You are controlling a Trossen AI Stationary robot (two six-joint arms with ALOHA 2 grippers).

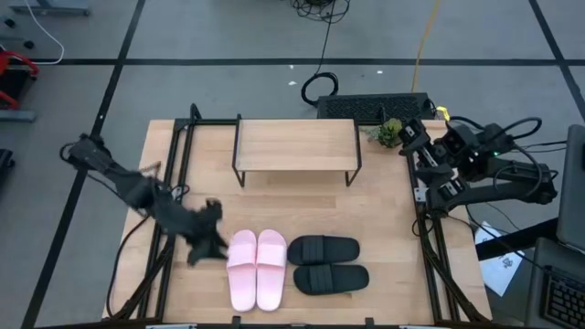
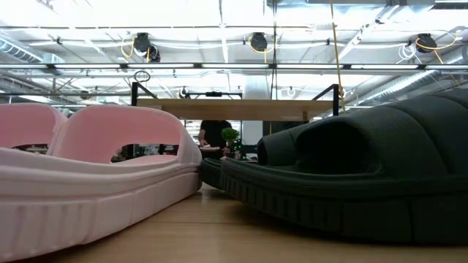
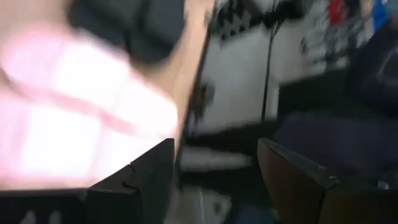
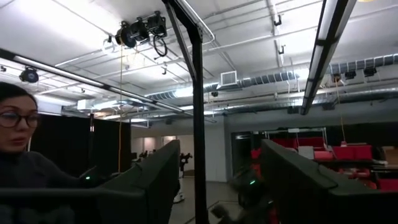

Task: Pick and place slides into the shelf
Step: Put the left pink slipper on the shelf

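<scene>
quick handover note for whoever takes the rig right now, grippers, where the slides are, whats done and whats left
Left gripper: open, holding nothing, well above the table right beside the pink pair's left side.
Right gripper: open, empty, arm parked folded at the table's right edge.
Slides: the pink pair lies side by side at the table's front; the black pair lies just right of it, its two slides turned sideways, one behind the other.
Shelf: at the back centre, nothing on top.
Done: no slide placed.
Left: all four slides to go on the shelf; the left pink one looks the likely first pick.
</scene>
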